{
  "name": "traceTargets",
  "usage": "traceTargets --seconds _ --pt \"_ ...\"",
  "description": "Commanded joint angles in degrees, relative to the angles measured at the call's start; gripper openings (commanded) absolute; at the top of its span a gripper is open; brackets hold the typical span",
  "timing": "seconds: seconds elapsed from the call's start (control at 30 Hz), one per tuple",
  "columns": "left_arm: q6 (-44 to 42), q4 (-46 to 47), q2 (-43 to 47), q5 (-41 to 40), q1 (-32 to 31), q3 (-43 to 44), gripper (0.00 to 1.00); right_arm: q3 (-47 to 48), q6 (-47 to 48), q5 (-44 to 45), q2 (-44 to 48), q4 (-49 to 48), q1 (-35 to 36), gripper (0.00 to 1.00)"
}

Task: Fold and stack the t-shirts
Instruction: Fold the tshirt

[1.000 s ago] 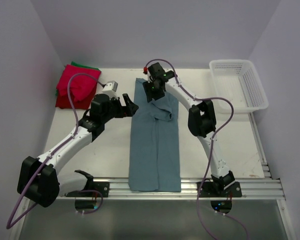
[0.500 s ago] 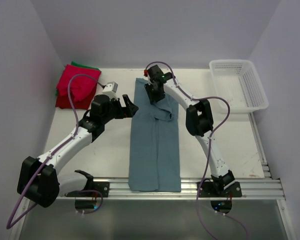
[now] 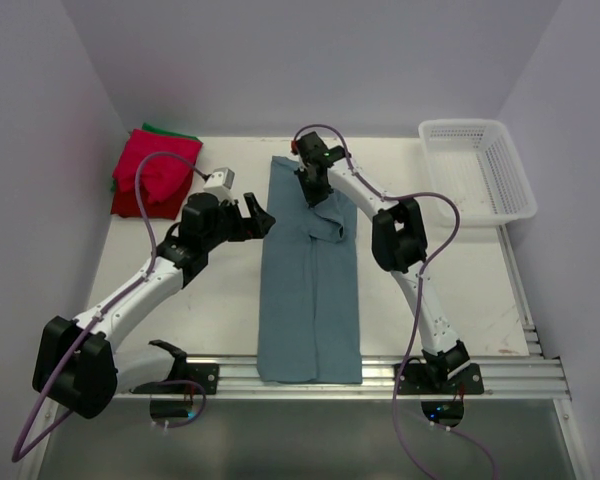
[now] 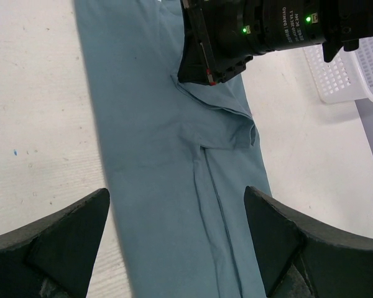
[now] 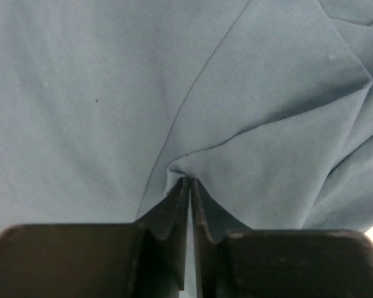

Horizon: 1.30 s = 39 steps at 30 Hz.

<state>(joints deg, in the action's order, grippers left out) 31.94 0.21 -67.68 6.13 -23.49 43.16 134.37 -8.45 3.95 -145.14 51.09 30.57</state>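
The right pincer point(image 5: 190, 183) is clenching a fold of the blue-grey t-shirt point(image 3: 310, 290) while the left pincer point(image 4: 176, 194) is hovering released.

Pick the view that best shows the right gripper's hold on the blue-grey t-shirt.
Right wrist view: the right gripper is shut on a pinched fold of the blue-grey t-shirt. From the top, the arm hides the pinch; the left wrist view shows only its housing.

White arms point(image 3: 130, 295), black joints point(image 3: 400, 240), purple cables point(image 3: 143, 195), black fingers point(image 4: 56, 248).

One blue-grey t-shirt point(image 3: 310, 290), one red-and-green folded stack point(image 3: 170, 175), one white basket point(image 3: 463, 124).
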Motion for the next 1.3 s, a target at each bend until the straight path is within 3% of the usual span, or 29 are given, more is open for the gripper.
traceTargets --seconds 0.0,0.33,0.37,0.43,0.53,0.87,1.27 --pt "-0.21 0.58 1.23 -0.95 0.37 -0.27 0.93 -1.73 -0.08 0.71 2.67 -1.69 -0.42 0.03" --pt "-0.04 0.67 1.23 -0.95 0.37 -0.62 0.92 -5.17 -0.43 0.8 5.92 -3.28 -0.86 0.0" --pt "0.05 0.76 1.15 -0.86 0.37 -0.62 0.92 -4.91 -0.43 0.71 6.01 -2.93 -0.77 0.04" --pt "0.14 0.93 1.06 -0.86 0.46 -0.79 0.92 -4.64 -0.43 0.02 6.27 -2.75 -0.77 0.26" --pt "0.22 1.11 0.97 -0.77 0.46 -0.97 0.92 -4.81 -0.43 -0.52 6.71 -2.84 -0.86 0.29" --pt "0.31 1.73 -0.17 -0.51 0.37 -1.14 0.92 -6.66 -0.61 -3.5 8.38 -5.47 -0.86 0.24" --pt "0.31 2.52 -1.4 -0.24 0.37 -1.14 0.92 -6.13 -0.25 -8.07 7.86 -6.53 -0.77 0.25"
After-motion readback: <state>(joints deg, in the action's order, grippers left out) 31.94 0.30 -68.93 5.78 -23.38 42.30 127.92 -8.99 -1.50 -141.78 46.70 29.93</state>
